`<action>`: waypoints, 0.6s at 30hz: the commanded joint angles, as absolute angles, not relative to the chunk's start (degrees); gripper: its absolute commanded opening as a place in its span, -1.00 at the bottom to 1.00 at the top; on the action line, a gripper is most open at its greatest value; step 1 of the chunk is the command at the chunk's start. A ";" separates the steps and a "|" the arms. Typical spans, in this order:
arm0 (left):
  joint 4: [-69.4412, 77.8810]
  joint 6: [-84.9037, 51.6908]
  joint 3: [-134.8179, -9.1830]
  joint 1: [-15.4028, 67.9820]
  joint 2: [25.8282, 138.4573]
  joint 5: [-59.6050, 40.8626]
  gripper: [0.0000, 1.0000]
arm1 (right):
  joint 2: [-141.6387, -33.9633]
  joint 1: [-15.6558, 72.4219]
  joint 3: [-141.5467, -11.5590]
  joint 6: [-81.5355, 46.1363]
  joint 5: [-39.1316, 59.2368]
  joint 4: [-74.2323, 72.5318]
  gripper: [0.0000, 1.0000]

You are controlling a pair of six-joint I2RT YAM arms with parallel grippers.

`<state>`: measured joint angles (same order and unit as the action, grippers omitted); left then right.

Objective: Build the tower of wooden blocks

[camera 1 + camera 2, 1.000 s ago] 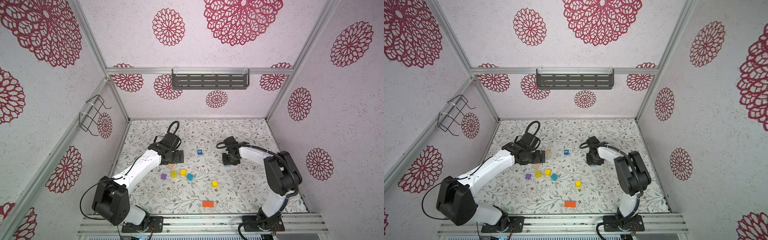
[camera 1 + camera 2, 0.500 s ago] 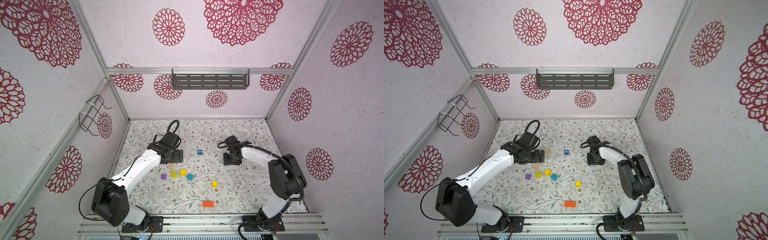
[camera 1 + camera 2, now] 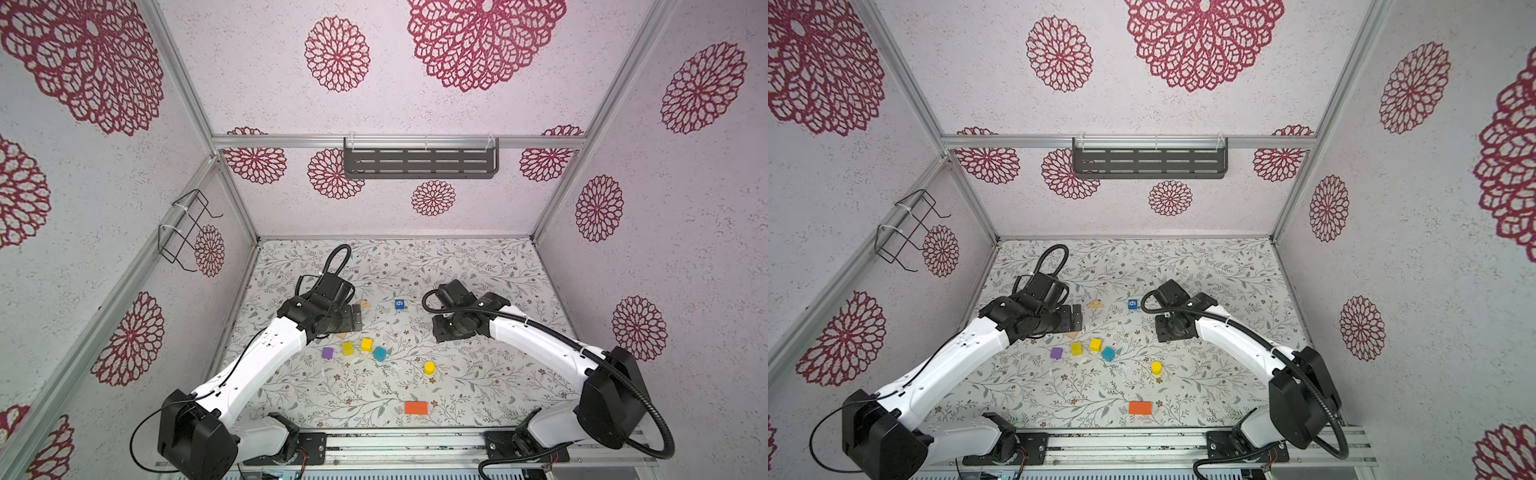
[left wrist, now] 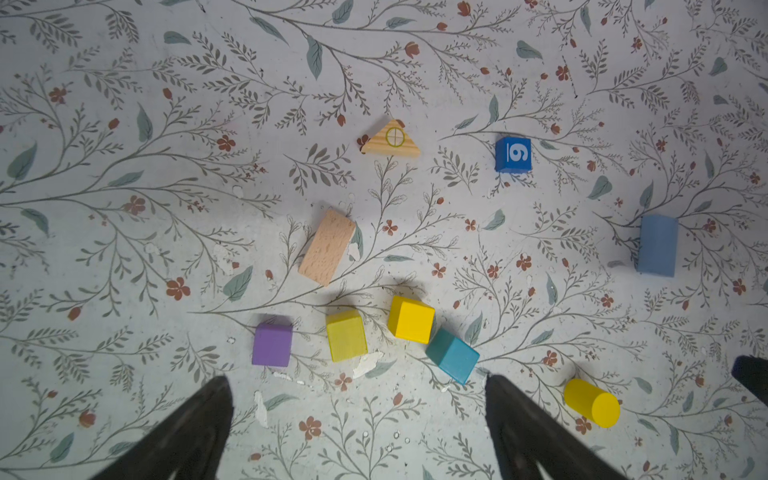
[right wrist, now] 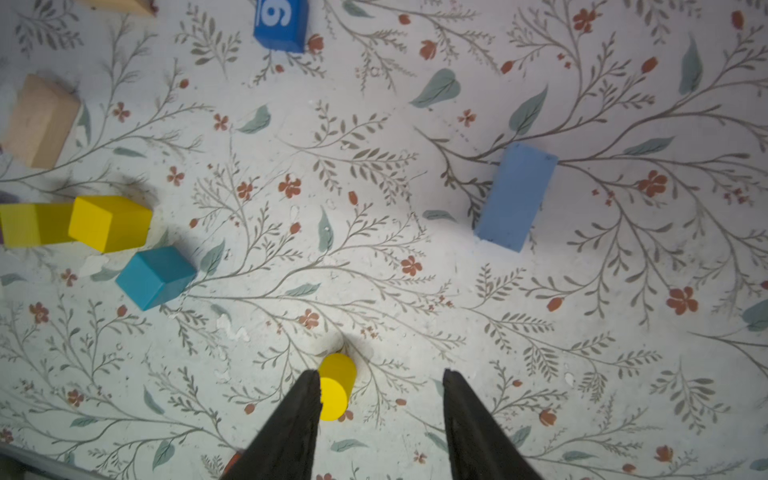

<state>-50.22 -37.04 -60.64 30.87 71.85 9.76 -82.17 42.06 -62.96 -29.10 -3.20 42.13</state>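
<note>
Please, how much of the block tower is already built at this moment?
Done: nothing; no block sits on another. The "6" cube, teal cube, tan block, cylinder and orange block, like the rest, lie loose on the table. In hand: nothing; the left end effector and right end effector are open and empty. Left: all the stacking.

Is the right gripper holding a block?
No, the right gripper stands open with nothing between its jaws; the yellow cylinder lies on the table.

A grey slotted shelf [image 3: 420,163] and a wire rack [image 3: 185,231] hang on flowered walls [image 3: 415,104].
</note>
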 commanded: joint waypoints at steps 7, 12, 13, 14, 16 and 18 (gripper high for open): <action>-50.92 -43.69 -53.04 36.12 65.24 12.65 0.95 | -80.52 51.10 -57.11 -37.40 -3.43 42.31 0.12; -51.46 -45.66 -50.08 37.09 62.34 12.31 0.95 | -81.34 52.11 -55.37 -38.24 -3.56 40.99 0.12; -51.51 -45.85 -49.78 37.26 61.85 12.30 0.95 | -81.48 52.05 -55.22 -38.35 -3.55 40.66 0.12; -51.64 -46.20 -49.37 37.35 61.29 12.30 0.95 | -81.71 52.10 -55.11 -38.35 -3.60 40.31 0.12; -51.84 -46.61 -48.83 37.46 60.36 12.29 0.95 | -82.45 52.18 -54.95 -38.25 -3.31 39.57 0.12; -51.95 -47.08 -48.20 37.62 59.48 12.48 0.95 | -83.40 52.15 -54.84 -38.17 -2.92 38.79 0.12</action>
<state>-51.75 -44.60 -48.95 36.95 60.95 11.27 -82.50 51.81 -54.81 -36.91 -2.76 39.86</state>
